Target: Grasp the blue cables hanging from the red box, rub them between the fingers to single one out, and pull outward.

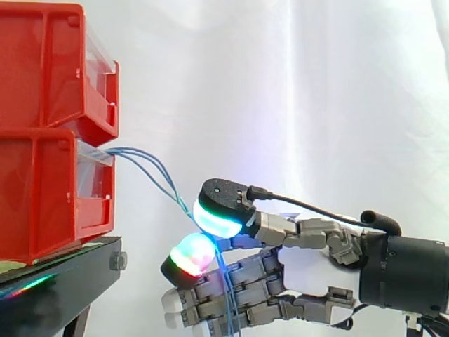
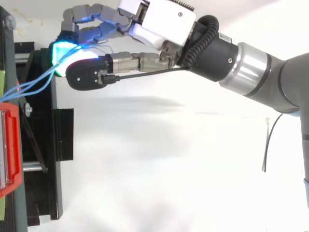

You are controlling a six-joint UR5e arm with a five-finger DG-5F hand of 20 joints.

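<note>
And there's the hand (image 1: 302,232), low on the right of the side view, reaching left with its fingers curled. It's closed in a pinch on the blue cables (image 1: 172,191). A cyan-green pad (image 1: 219,214) sits on top and a red-green pad (image 1: 191,253) just beneath it, with the strands passing right between the two. Below that pinch the cables drop straight down, crossing in front of the lower curled fingers, and run off the bottom edge.

Behind the hand, the arm (image 2: 270,82) comes in from the right, grey and thick in the top view, with the hand (image 2: 161,19) angled toward the upper left.

Follow the cables the other way. They climb up and left in a loose curve (several thin strands, fanned apart near the top and bunched together at the pads) to the front lip of the lower red bin (image 1: 49,196), and that's where they come out. From above, the blue cables (image 2: 29,86) run from the left edge across to the glowing pad.

The upper red bin (image 1: 49,63) is stacked directly on the lower one, its front jutting slightly further right. Both sit on the black stand (image 1: 70,270), well left of the hand.

Behind it all hangs the white curtain (image 1: 316,91).
</note>
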